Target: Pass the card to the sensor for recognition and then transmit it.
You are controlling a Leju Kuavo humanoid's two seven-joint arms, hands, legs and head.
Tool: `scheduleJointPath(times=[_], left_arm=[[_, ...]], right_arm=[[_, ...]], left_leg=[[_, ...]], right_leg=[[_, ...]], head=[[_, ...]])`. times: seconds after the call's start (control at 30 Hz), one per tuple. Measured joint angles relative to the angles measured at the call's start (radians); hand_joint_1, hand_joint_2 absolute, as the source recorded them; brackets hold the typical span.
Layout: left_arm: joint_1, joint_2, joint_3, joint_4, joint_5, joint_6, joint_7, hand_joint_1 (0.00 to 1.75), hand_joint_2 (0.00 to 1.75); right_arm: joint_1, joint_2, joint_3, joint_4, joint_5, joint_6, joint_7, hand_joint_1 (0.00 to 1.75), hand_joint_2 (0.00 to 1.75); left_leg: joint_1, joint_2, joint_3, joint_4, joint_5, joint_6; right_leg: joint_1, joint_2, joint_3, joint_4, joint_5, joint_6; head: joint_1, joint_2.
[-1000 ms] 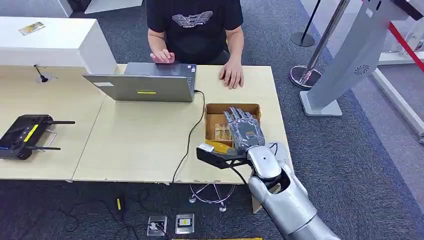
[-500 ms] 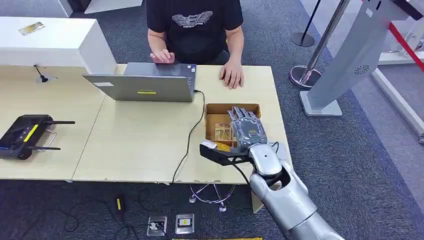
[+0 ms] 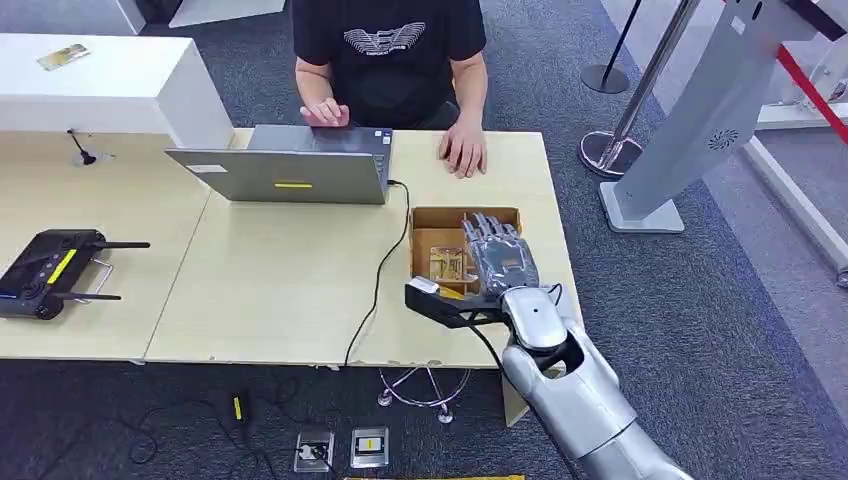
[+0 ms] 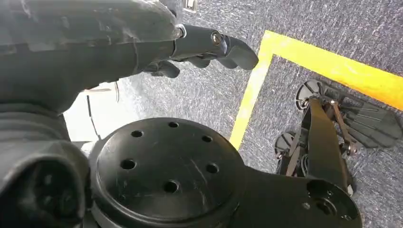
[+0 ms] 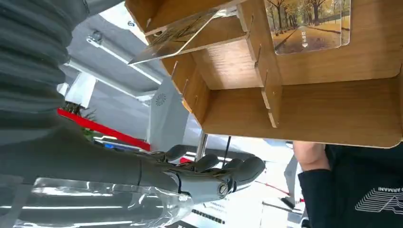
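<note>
The right hand [image 3: 497,259] hovers over the wooden box [image 3: 428,222] holding the card [image 3: 445,262], fingers spread, grasping nothing.

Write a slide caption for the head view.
Robot's right hand hovers over the card box opposite a seated person.

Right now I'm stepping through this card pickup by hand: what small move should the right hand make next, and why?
Probably lower the right hand into the wooden card box and close on a card. The hand hovers over the box with fingers extended, holding nothing, and the cards sit in the box's slots.
</note>
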Motion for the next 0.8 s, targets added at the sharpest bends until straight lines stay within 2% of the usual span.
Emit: scheduleJointPath(times=[0.23, 0.3, 0.33, 0.4, 0.63, 0.67, 0.7, 0.73, 0.8], left_arm=[[0.000, 0.001, 0.000, 0.000, 0.006, -0.002, 0.000, 0.00, 0.00], [0.000, 0.001, 0.000, 0.000, 0.008, -0.003, 0.000, 0.00, 0.00], [0.000, 0.001, 0.000, 0.000, 0.009, -0.004, 0.000, 0.00, 0.00], [0.000, 0.002, -0.001, 0.000, 0.014, -0.005, 0.000, 0.00, 0.00], [0.000, 0.002, -0.001, 0.000, 0.021, -0.003, -0.004, 0.00, 0.00], [0.000, 0.002, -0.001, 0.000, 0.024, -0.002, -0.005, 0.00, 0.00], [0.000, 0.002, -0.001, 0.000, 0.026, -0.002, -0.006, 0.00, 0.00], [0.000, 0.002, -0.001, 0.000, 0.027, -0.002, -0.006, 0.00, 0.00], [0.000, 0.002, -0.001, 0.000, 0.028, 0.000, -0.008, 0.00, 0.00]], right_arm=[[0.000, 0.000, 0.000, 0.000, 0.000, 0.005, -0.002, 0.00, 1.75], [-0.001, 0.000, 0.000, 0.000, 0.002, 0.006, -0.005, 0.14, 1.75], [-0.001, 0.000, 0.000, 0.000, 0.002, 0.008, -0.005, 1.59, 1.75], [-0.001, 0.000, 0.000, 0.005, 0.002, 0.010, -0.005, 1.75, 1.75], [-0.003, -0.003, 0.000, 0.020, 0.000, 0.025, -0.009, 1.75, 1.75], [-0.003, -0.003, 0.000, 0.020, 0.000, 0.027, -0.010, 1.05, 1.75], [-0.003, -0.004, 0.000, 0.022, 0.000, 0.027, -0.010, 1.05, 1.75], [-0.002, -0.005, 0.000, 0.022, 0.000, 0.029, -0.011, 0.00, 1.75], [-0.002, -0.006, 0.000, 0.023, -0.002, 0.036, -0.014, 0.00, 1.75]], left_leg=[[0.000, 0.000, 0.000, 0.000, 0.000, 0.000], [0.000, 0.000, 0.000, 0.000, 0.000, 0.000], [0.000, 0.000, 0.000, 0.000, 0.000, 0.000], [0.000, 0.000, 0.000, 0.000, 0.000, 0.000], [0.000, 0.000, 0.000, 0.000, 0.000, 0.000], [0.000, 0.000, 0.000, 0.000, 0.000, 0.000], [0.000, 0.000, 0.000, 0.000, 0.000, 0.000], [0.000, 0.000, 0.000, 0.000, 0.000, 0.000], [0.000, 0.000, 0.000, 0.000, 0.000, 0.000]], right_leg=[[0.000, 0.000, 0.000, 0.000, 0.000, 0.000], [0.000, 0.000, 0.000, 0.000, 0.000, 0.000], [0.000, 0.000, 0.000, 0.000, 0.000, 0.000], [0.000, 0.000, 0.000, 0.000, 0.000, 0.000], [0.000, 0.000, 0.000, 0.000, 0.000, 0.000], [0.000, 0.000, 0.000, 0.000, 0.000, 0.000], [0.000, 0.000, 0.000, 0.000, 0.000, 0.000], [0.000, 0.000, 0.000, 0.000, 0.000, 0.000], [0.000, 0.000, 0.000, 0.000, 0.000, 0.000]], head=[[0.000, 0.000], [0.000, 0.000], [0.000, 0.000], [0.000, 0.000], [0.000, 0.000], [0.000, 0.000], [0.000, 0.000], [0.000, 0.000], [0.000, 0.000]])
